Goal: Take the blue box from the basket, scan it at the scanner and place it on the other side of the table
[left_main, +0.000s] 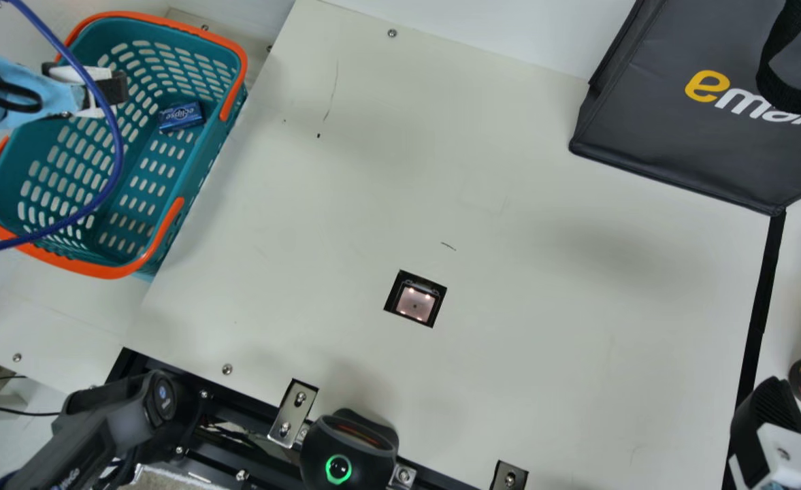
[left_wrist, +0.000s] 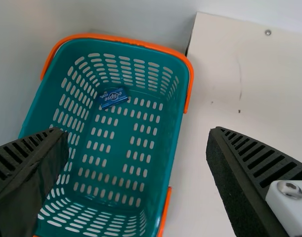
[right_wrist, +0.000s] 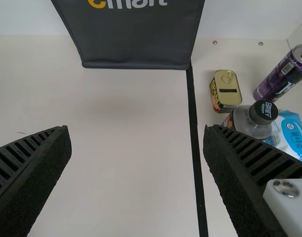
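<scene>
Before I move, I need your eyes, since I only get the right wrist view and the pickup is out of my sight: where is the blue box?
Observer: The blue box lies low in the teal basket, near one end.
Operator: Is the left gripper holding anything?
Observer: No, the left gripper is open, with nothing held between its fingers.
Operator: And where do I find the scanner?
Observer: The scanner shows as a lit square window set into the tabletop.
</scene>
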`<action>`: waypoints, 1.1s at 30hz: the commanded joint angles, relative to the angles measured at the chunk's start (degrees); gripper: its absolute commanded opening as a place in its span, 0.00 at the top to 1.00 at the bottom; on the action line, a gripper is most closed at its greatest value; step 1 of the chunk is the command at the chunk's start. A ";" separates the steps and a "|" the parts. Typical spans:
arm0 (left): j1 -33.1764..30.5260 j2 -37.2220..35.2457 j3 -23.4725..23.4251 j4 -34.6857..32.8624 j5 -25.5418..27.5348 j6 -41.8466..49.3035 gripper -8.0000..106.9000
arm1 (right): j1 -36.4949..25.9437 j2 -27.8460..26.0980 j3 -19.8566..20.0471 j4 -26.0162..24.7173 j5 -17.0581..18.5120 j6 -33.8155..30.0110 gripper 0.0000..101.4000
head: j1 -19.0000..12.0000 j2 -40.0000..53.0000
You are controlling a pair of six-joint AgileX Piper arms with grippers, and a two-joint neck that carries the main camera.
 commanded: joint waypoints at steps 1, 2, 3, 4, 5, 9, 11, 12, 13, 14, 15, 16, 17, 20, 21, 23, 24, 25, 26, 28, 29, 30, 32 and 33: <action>0.13 1.66 -0.09 -0.09 -0.34 2.01 0.15 | 0.00 0.00 0.00 0.00 0.00 0.00 0.06 | -1.66 0.14; 0.17 2.43 -0.10 -0.05 -0.62 2.36 0.15 | 0.00 0.00 0.00 0.00 0.00 0.00 0.06 | -1.66 0.14; 0.12 3.25 -0.10 0.09 -0.96 2.55 0.15 | 0.00 0.00 0.00 0.00 0.00 0.00 0.06 | -1.66 0.14; 0.05 4.01 -0.08 0.28 -1.31 2.66 0.15 | 0.00 0.00 0.00 0.00 0.00 0.00 0.06 | -1.66 0.14; -0.06 4.84 -0.06 0.52 -1.71 2.65 0.15 | 0.00 0.00 0.00 0.00 0.00 0.00 0.06 | -1.66 0.14; -0.70 8.27 0.00 2.13 -3.67 1.65 0.15 | 0.00 0.00 0.00 0.00 0.03 0.00 0.06 | -1.66 0.14; -1.00 10.03 0.00 3.01 -4.63 0.89 0.15 | 0.00 0.00 0.00 0.00 0.03 0.00 0.06 | -1.66 0.14; -1.14 10.91 -0.02 3.44 -5.12 0.48 0.15 | 0.00 0.00 0.00 0.00 0.03 0.00 0.06 | -1.66 0.14; -1.26 11.77 -0.04 3.85 -5.54 0.11 0.15 | 0.00 0.00 0.00 0.00 0.03 0.00 0.06 | -1.66 0.14; -1.38 12.62 -0.11 4.21 -5.93 -0.27 0.15 | 0.00 0.00 0.00 0.00 0.03 0.00 0.06 | -1.66 0.14; -1.49 13.51 -0.18 4.55 -6.31 -0.60 0.15 | 0.00 0.00 0.00 0.00 0.03 0.00 0.06 | -1.66 0.14; -1.58 14.32 -0.23 4.86 -6.68 -0.88 0.15 | 0.00 0.00 0.00 0.00 0.03 0.00 0.06 | -1.66 0.14; -1.66 15.20 -0.38 5.15 -6.99 -1.15 0.15 | 0.00 0.00 0.00 0.00 0.03 0.00 0.06 | -1.66 0.14; -1.69 17.75 -0.83 5.85 -7.86 -1.64 0.15 | 0.00 0.00 0.00 0.00 0.03 0.00 0.06 | -1.66 0.14; -1.65 18.65 -1.12 6.03 -8.03 -1.69 0.15 | 0.00 0.00 0.00 0.00 0.03 0.00 0.06 | -1.66 0.14; -1.53 20.36 -1.64 6.38 -8.38 -1.70 0.15 | 0.00 0.00 0.00 0.00 0.03 0.00 0.06 | -1.66 0.14; -1.47 21.27 -1.98 6.56 -8.55 -1.70 0.15 | 0.00 0.00 0.00 0.00 0.03 0.00 0.06 | -1.66 0.14; -1.37 22.18 -2.35 6.71 -8.68 -1.64 0.15 | 0.00 0.00 0.00 0.00 0.03 0.00 0.06 | -1.66 0.14; -1.27 23.04 -2.70 6.86 -8.79 -1.57 0.15 | 0.00 0.00 0.00 0.00 0.03 0.00 0.06 | -1.66 0.14; -1.02 24.89 -3.56 7.07 -8.90 -1.29 0.15 | 0.00 0.00 0.00 0.00 0.03 0.00 0.06 | -1.66 0.14; -0.87 25.81 -3.99 7.21 -8.94 -1.12 0.15 | 0.00 0.00 0.00 0.00 0.03 0.00 0.06 | -1.66 0.14; -0.69 26.77 -4.51 7.32 -8.94 -0.90 0.15 | 0.00 0.00 0.00 0.00 0.03 0.00 0.06 | -1.66 0.14; -0.38 28.56 -5.47 7.50 -8.89 -0.45 0.15 | 0.00 0.00 0.00 0.00 0.03 0.00 0.06 | -1.66 0.14; -0.22 29.48 -6.00 7.59 -8.84 -0.15 0.15 | 0.00 0.00 0.00 0.00 0.03 0.00 0.06 | -1.66 0.14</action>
